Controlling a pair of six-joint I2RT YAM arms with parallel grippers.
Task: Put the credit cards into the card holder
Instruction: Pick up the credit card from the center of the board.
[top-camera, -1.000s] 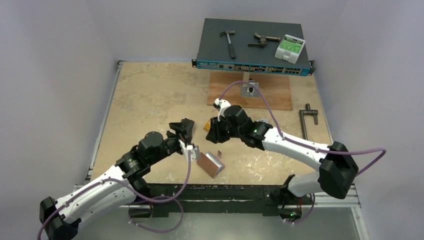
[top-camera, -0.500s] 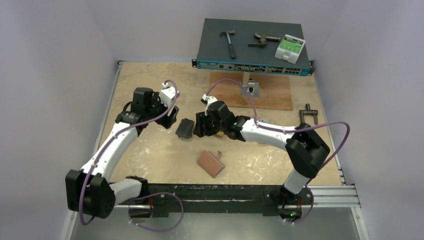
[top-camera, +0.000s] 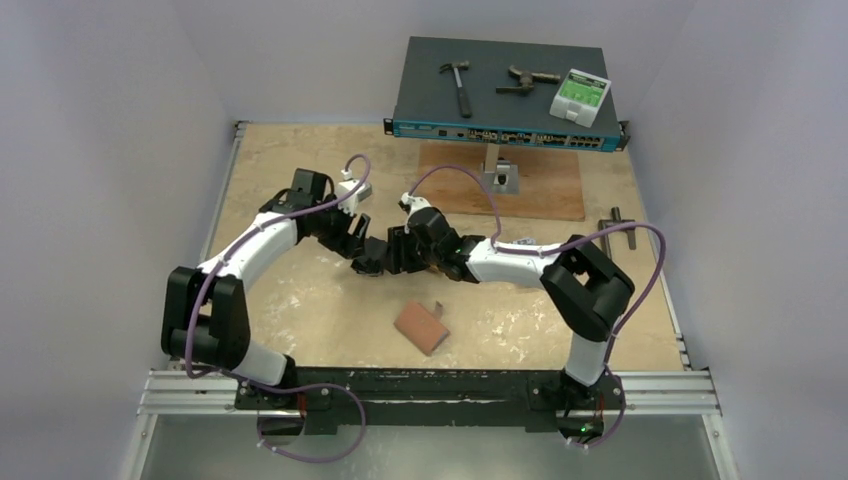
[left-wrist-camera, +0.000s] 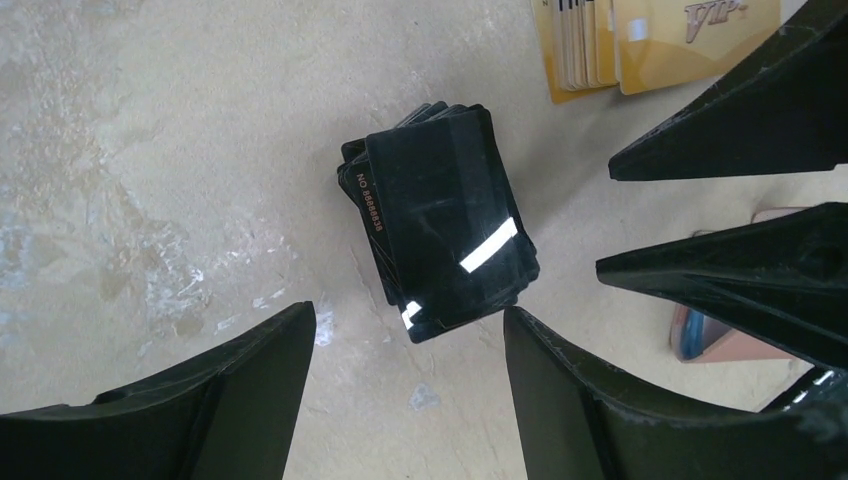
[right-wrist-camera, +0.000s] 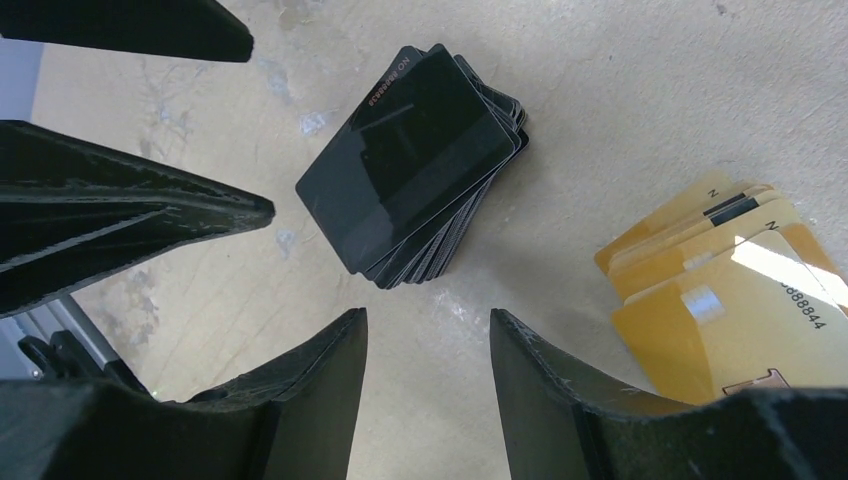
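The left tool (left-wrist-camera: 408, 315) hangs over the black card stack (left-wrist-camera: 440, 225). Its 2 fingers are spread wide with nothing between them, and the near corner of the stack shows in the gap between their tips. The stack lies flat on the tabletop (top-camera: 300, 170), slightly fanned, with 1 glossy card on top. From the opposite side the right tool (right-wrist-camera: 425, 315) points down at the same stack, about half open and empty, with the stack just beyond its tips. Right of that, a fanned bunch of gold cards (right-wrist-camera: 720, 290) lies near the black ones without touching them. The card holder (top-camera: 421, 327) rests well apart from both piles, nearer the arm bases. It looks folded shut, and no card shows in it.

The step in hand looks like the first pickup from the black stack. The 2 tools are head to head, so probably only 1 should descend while the other gives room. Cards lying flat offer little to pinch, so the fingers would need to straddle the stack's edges low down before closing. The holder will likely need opening too.
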